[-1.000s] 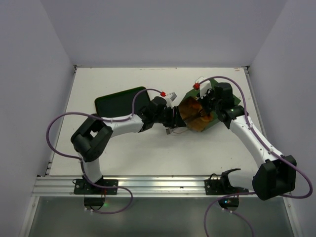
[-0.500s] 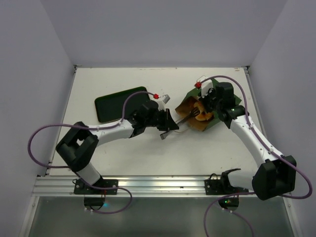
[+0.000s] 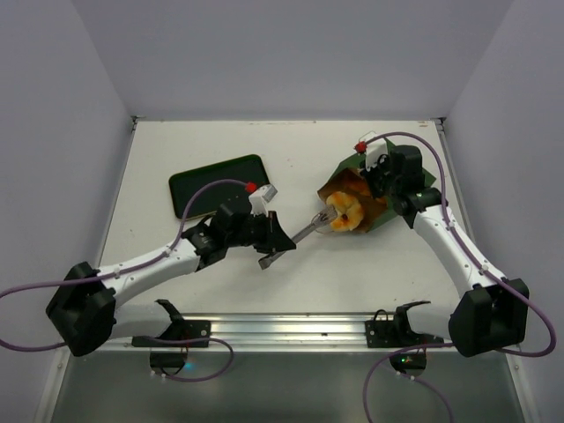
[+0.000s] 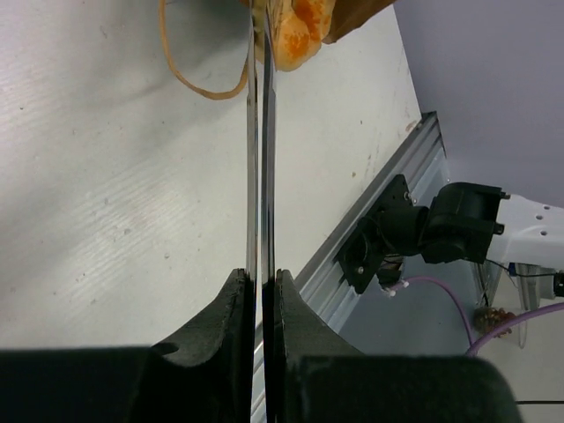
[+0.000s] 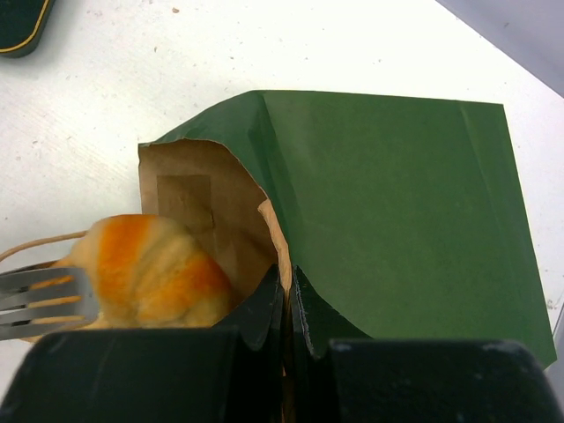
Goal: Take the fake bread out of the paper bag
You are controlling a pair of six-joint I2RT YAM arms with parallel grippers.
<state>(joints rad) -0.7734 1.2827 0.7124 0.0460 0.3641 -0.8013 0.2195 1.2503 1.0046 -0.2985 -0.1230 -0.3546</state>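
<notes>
Left arm [image 3: 167, 256] is stretched out low and long across the worktop [image 3: 370, 264], running from the near-left corner up towards the middle, wrist level, and the left pincer [image 3: 275, 248] is clamped tight on a pair of tongs. In the wrist view the two fingers [image 4: 231, 304] press flat against either side of the thin metal, no gap at all. The tongs angle away to the right and their tines meet the fake bread [image 3: 342, 211], a golden-orange roll sitting right at the mouth of the paper bag [image 3: 357, 187]. You can see those tines against the roll's near side from the right wrist camera. The bag lies on its side, dark green outside, brown kraft lining showing, opening turned towards the left arm. Over on the other side, the right arm [image 3: 449, 247] rises from the near-right corner, elbow bent, forearm leaning in and down onto the bag from behind. The right pincer [image 5: 288, 295] is closed on the bag's rim, pinching the paper edge beside the opening, with the green panel spreading flat beyond it. A twine handle [image 4: 198, 84] loops loose on the worktop just beside the roll. The dark green tray [image 3: 203, 189] sits flat, well apart to the left, beyond the left forearm
</notes>
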